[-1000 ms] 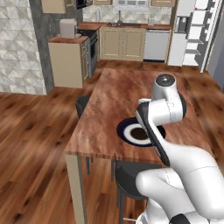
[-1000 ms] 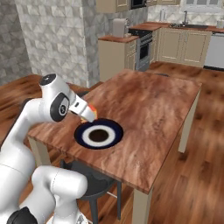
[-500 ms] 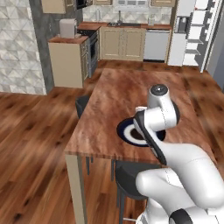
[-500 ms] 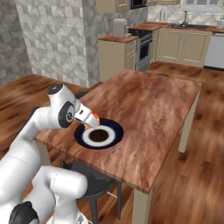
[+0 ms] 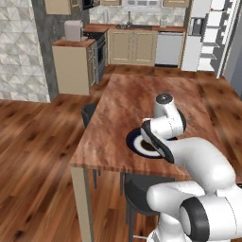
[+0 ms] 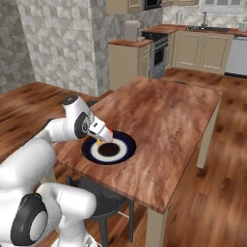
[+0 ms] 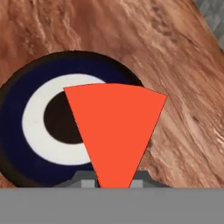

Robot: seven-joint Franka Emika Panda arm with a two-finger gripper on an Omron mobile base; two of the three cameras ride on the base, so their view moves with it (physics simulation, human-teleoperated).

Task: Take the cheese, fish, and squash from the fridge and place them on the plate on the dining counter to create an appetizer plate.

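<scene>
The pincer (image 6: 104, 139) held the cheese (image 7: 114, 131) over the plate (image 6: 126, 144), near its eleven o'clock rim. Better to centre it, lower, then release.

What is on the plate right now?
Nothing visibly rests on the plate. The gripper holds the cheese over its edge; the wedge hides part of the plate in the hand view.

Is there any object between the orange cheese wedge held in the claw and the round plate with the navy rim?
Nothing visible does. The claw is shut on the orange triangular cheese wedge just over the far edge of the navy-rimmed round plate, whose surface looks bare.
</scene>
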